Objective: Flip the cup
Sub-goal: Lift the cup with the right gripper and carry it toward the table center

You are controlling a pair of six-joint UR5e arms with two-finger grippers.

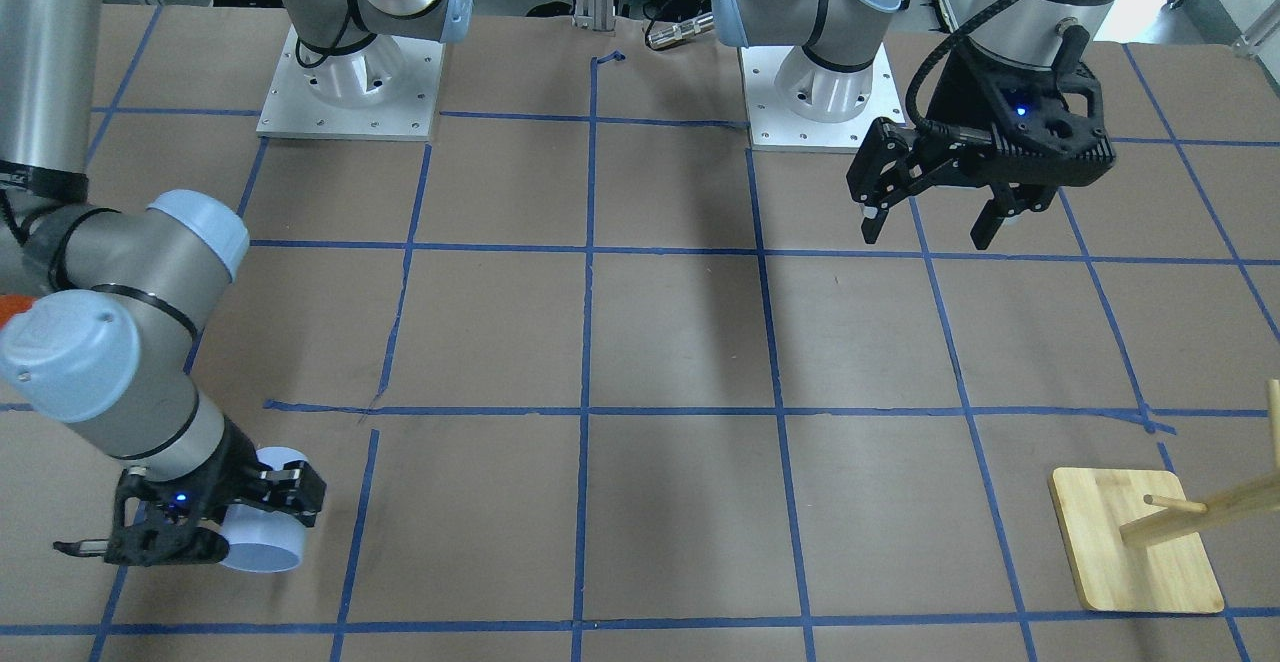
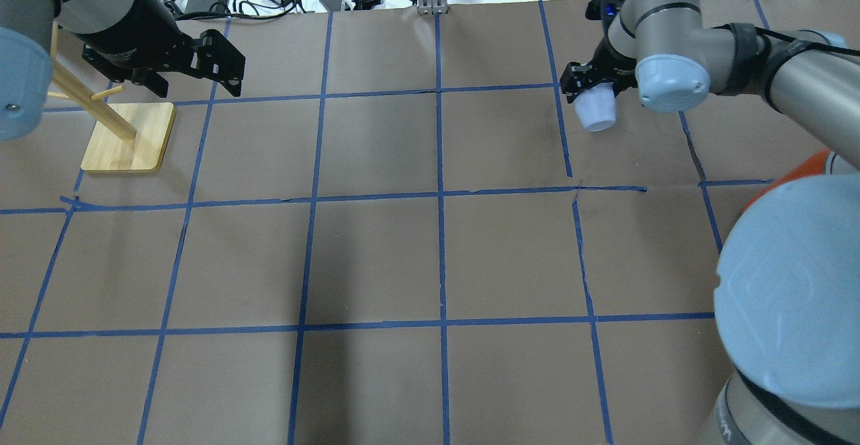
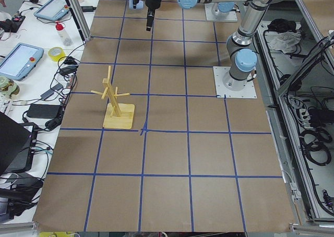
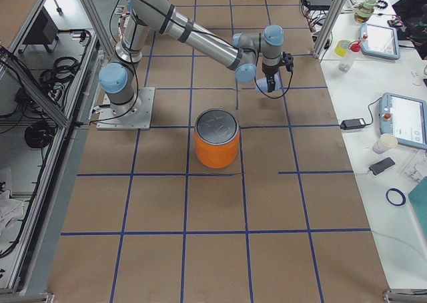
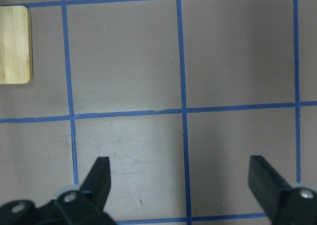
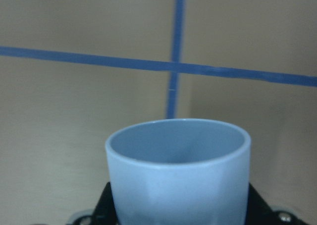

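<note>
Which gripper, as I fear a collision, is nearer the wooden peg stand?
Left. The left gripper hovers open, nearer the wooden peg stand; the right gripper holds the cup across the table, far from it.

One cup (image 2: 597, 110), one orange cylinder (image 4: 216, 153) — and one wooden peg stand (image 2: 148, 137).

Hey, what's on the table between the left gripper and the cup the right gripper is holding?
Only brown paper crossed by blue tape lines lies between the left gripper and the cup; the overhead view shows that stretch bare.
</note>
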